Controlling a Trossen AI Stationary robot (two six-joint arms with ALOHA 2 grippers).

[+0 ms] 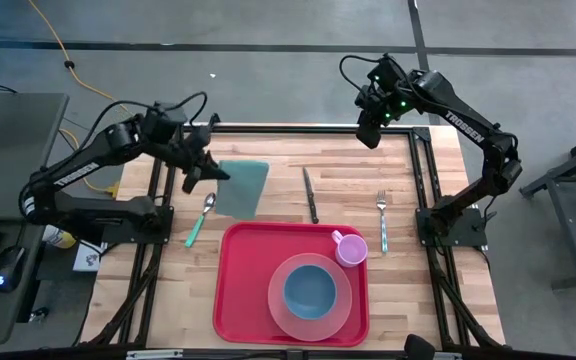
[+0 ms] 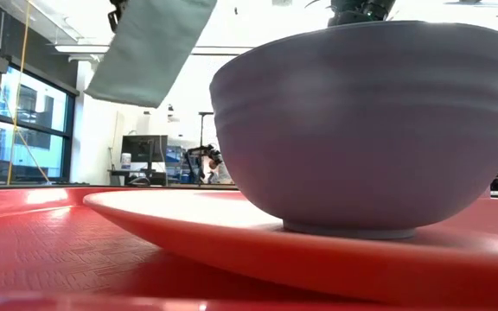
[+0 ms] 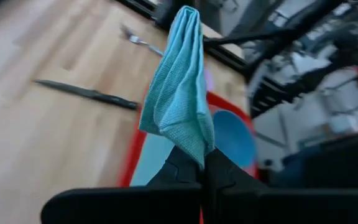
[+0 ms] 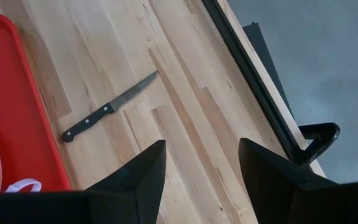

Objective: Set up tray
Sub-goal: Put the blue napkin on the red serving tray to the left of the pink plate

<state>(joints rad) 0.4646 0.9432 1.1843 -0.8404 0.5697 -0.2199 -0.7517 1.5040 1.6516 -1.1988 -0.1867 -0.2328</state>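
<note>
From above, the red plastic tray [image 1: 238, 300] sits at the bench's near edge holding a pink plate [image 1: 276, 300], blue bowl [image 1: 310, 290] and mug [image 1: 349, 248]; the left gripper [image 1: 204, 166] lifts a teal cloth [image 1: 242, 186], likely the napkin step, next needing placement. At bench level, the ridged bowl looms. The left wrist shows jaws clamped on woven cloth. The right wrist shows the right gripper [image 4: 201, 177] spread empty above a knife [image 4: 107, 109]

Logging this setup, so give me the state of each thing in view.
tray: flat, holds plate and cup
plate: on tray, under bowl
bowl: upright
cup: on tray
cloth: lifted, hanging
knife: on table
fork: on table
spoon: on table
left hand: grips cloth
right hand: open, raised
</note>
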